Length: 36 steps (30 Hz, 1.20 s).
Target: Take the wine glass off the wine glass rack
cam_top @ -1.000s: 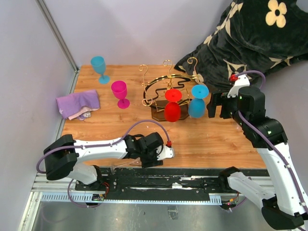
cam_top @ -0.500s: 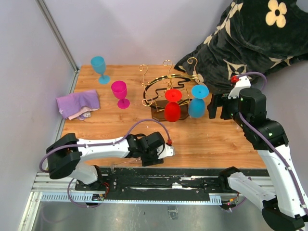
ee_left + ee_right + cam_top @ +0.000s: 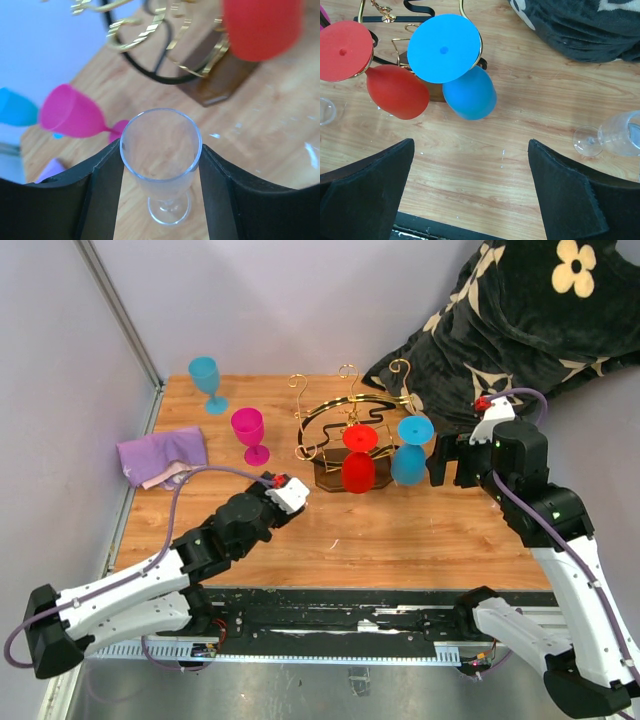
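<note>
Off rack: 2 coloured glasses (image 3: 248, 434) standing on counter (image 3: 420, 530).
Still hung: red glass (image 3: 358, 471), blue glass (image 3: 408, 462) on wine glass rack (image 3: 340, 410).
Left gripper (image 3: 161, 165): straddling clear glass (image 3: 161, 150), grip uncertain.
Right gripper (image 3: 470, 160): open, empty, facing blue glass.

Table (image 3: 440, 530) is wood-grain laminate, smooth with a slight sheen. Rack (image 3: 345, 415) is glossy gold metal wire on a dark wood base; red glass (image 3: 395, 90) and blue glass (image 3: 470, 95) look like matt opaque plastic. Clear glass (image 3: 161, 155) is transparent and glossy; fingers (image 3: 365, 195) are matt black.

A lab test cell: wooden tabletop (image 3: 420, 530) on metal rails (image 3: 330, 625), plain walls (image 3: 290, 300).
</note>
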Each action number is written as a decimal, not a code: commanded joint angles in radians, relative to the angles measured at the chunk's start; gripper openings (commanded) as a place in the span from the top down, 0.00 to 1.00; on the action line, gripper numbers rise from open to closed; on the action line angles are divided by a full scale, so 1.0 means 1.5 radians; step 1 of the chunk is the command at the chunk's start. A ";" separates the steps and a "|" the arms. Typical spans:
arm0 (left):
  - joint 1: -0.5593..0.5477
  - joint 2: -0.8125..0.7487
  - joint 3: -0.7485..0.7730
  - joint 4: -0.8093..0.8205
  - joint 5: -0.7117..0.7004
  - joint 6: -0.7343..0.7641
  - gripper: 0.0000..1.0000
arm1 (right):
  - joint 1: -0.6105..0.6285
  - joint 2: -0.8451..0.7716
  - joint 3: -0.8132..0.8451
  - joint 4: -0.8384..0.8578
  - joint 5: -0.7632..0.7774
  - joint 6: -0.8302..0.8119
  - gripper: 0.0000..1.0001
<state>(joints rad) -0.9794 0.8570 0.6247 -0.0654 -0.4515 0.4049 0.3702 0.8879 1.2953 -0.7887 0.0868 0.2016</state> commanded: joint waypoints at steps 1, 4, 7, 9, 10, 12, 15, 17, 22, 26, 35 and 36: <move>0.042 -0.064 -0.065 0.195 -0.130 0.040 0.97 | -0.013 -0.005 -0.012 0.023 -0.015 0.004 0.04; 0.094 -0.073 -0.075 0.199 -0.125 0.020 0.96 | -0.013 -0.002 -0.015 0.027 -0.025 0.006 0.04; 0.129 -0.078 -0.098 0.245 -0.122 0.012 0.94 | -0.013 0.003 -0.015 0.031 -0.035 0.009 0.04; 0.156 -0.080 -0.116 0.292 -0.125 0.015 0.91 | -0.013 0.003 -0.017 0.032 -0.039 0.008 0.04; 0.174 -0.078 -0.125 0.313 -0.125 0.010 0.91 | -0.013 0.003 -0.018 0.032 -0.041 0.009 0.04; 0.212 -0.070 -0.131 0.350 -0.129 -0.009 0.91 | -0.013 0.002 -0.021 0.033 -0.043 0.009 0.04; 0.262 -0.046 -0.136 0.399 -0.148 -0.050 0.91 | -0.013 0.002 -0.026 0.038 -0.047 0.010 0.04; 0.285 -0.022 -0.138 0.429 -0.151 -0.058 0.91 | -0.013 0.002 -0.027 0.039 -0.049 0.010 0.04; 0.332 0.048 -0.139 0.508 -0.166 -0.080 0.93 | -0.013 0.000 -0.033 0.042 -0.048 0.009 0.04; 0.370 0.103 -0.138 0.558 -0.165 -0.116 0.93 | -0.013 -0.003 -0.036 0.043 -0.046 0.008 0.04; 0.414 0.178 -0.126 0.607 -0.164 -0.183 0.87 | -0.013 -0.015 -0.048 0.048 -0.043 0.005 0.04; 0.418 0.190 -0.122 0.607 -0.165 -0.188 0.86 | -0.013 -0.016 -0.047 0.048 -0.043 0.005 0.04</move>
<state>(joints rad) -0.3805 1.1114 0.4149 0.7464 -0.6960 0.1951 0.3702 0.8803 1.2346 -0.7372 0.0254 0.2058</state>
